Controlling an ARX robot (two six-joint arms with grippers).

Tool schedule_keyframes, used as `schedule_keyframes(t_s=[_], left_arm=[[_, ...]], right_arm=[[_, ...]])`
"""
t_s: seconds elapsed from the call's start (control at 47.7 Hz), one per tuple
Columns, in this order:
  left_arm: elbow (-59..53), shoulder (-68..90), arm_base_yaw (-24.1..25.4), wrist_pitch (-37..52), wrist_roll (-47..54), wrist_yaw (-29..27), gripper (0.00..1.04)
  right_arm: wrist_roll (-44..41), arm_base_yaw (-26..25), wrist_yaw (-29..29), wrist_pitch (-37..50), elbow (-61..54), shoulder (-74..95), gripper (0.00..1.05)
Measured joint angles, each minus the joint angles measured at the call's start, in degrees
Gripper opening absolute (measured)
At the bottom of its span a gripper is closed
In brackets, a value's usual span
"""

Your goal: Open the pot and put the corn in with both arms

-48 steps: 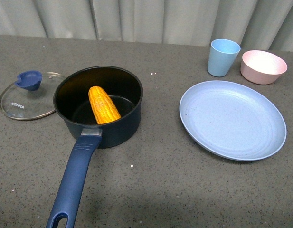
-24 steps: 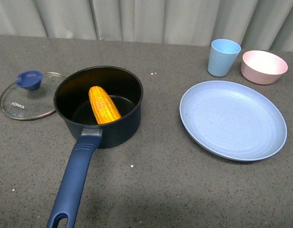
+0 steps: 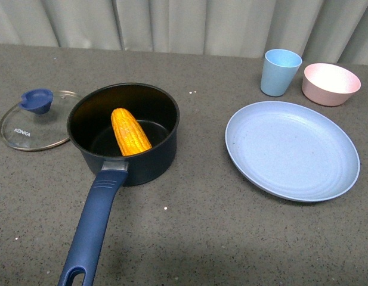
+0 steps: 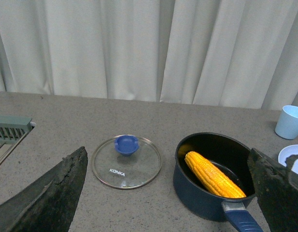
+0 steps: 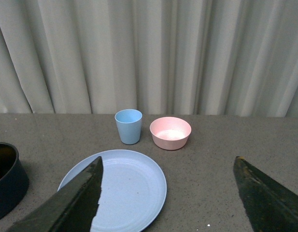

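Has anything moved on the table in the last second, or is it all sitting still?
Nothing visibly changed. The corn lies in the open pot, the lid rests on the table beside it, and the plate, cup and bowl sit where they were.

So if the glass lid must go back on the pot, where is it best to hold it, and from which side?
Grip the blue knob at the centre of the lid, coming straight down from above. The lid lies flat on the table beside the pot, so its thin rim gives the fingers little to catch, while the knob stands up clear and probably fits between open fingers.
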Motion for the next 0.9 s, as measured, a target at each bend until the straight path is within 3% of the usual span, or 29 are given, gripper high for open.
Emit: schedule_keyframes(t_s=[0.084, 0.902], left_arm=[[0.0, 0.0, 0.0, 0.0, 0.0, 0.0, 0.98], [0.0, 0.0, 0.0, 0.0, 0.0, 0.0, 0.98]], right_arm=[[0.0, 0.0, 0.0, 0.0, 0.0, 0.0, 0.97], [0.0, 0.0, 0.0, 0.0, 0.0, 0.0, 0.96]])
